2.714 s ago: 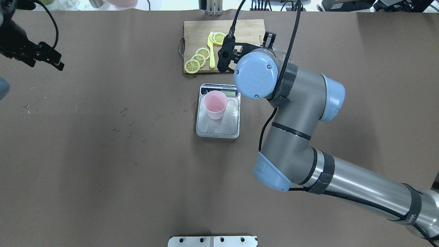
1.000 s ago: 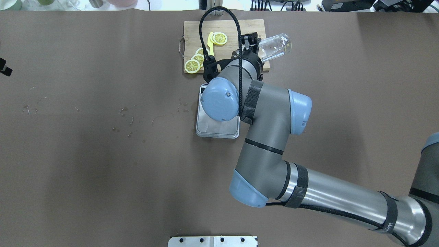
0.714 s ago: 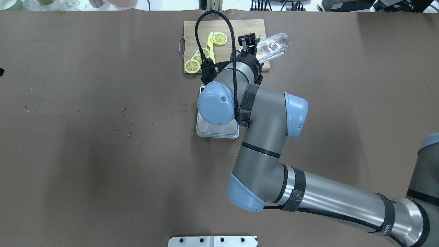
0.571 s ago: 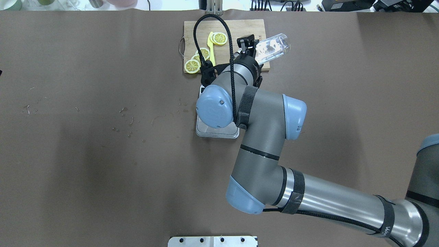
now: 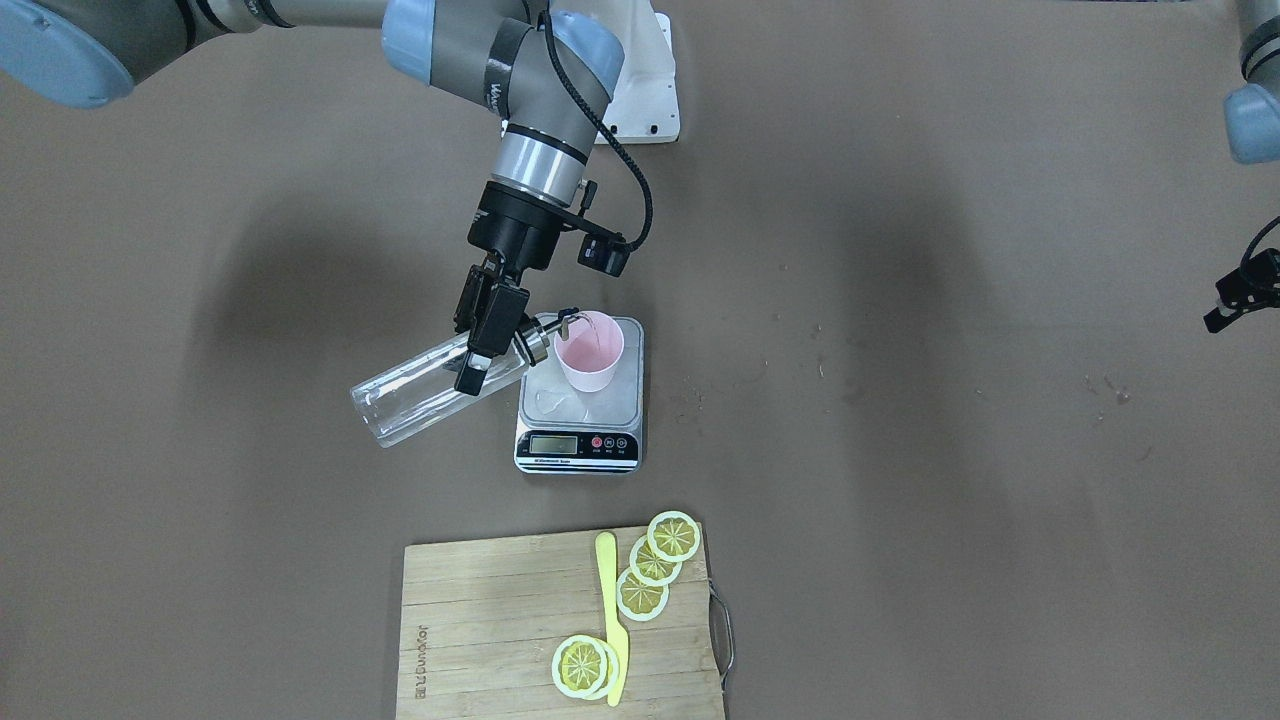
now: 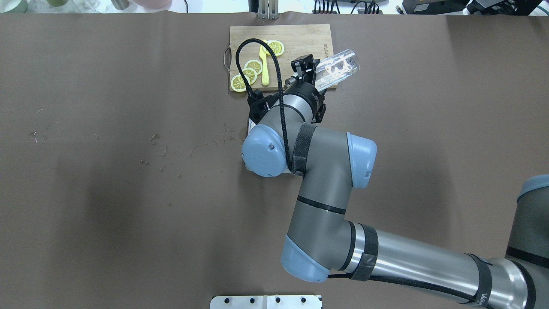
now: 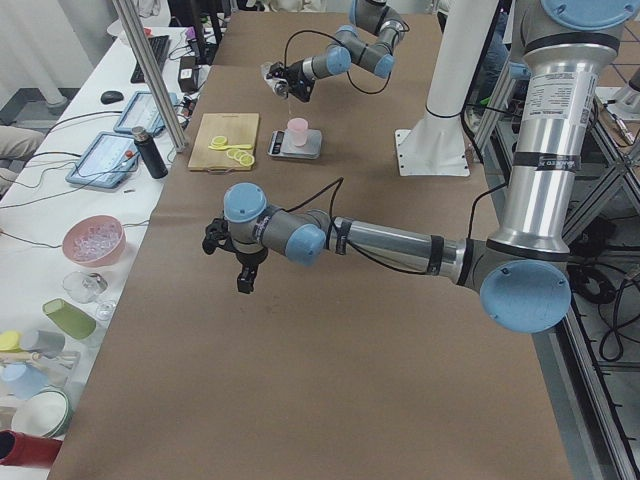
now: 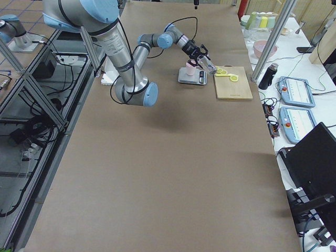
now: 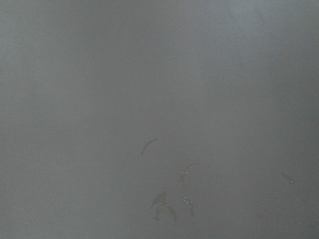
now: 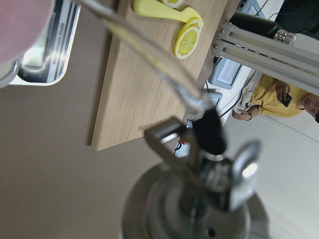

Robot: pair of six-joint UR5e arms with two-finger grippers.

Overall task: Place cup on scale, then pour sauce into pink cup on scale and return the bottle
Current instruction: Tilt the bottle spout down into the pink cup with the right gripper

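Observation:
The pink cup [image 5: 590, 352] stands upright on the scale [image 5: 580, 442], towards its back. My right gripper [image 5: 485, 338] is shut on the clear glass bottle [image 5: 430, 395] and holds it tilted, base raised. The metal spout [image 5: 566, 318] reaches over the cup's rim. Clear sauce with bubbles shows in the bottle [image 6: 336, 68] in the overhead view, where my right arm hides cup and scale. The right wrist view shows the spout [image 10: 149, 55] pointing at the cup [image 10: 20, 22]. My left gripper [image 5: 1240, 295] hangs far off to the side; I cannot tell whether it is open.
A wooden cutting board [image 5: 480, 620] with lemon slices [image 5: 655, 575] and a yellow knife [image 5: 608, 620] lies beyond the scale. Small crumbs and droplets [image 6: 154, 141] dot the brown table on my left side. A white base plate [image 5: 640, 95] sits near the robot.
My right arm has swung over the scale and tipped the bottle further towards the cup. The left gripper has left the overhead view at its left edge.

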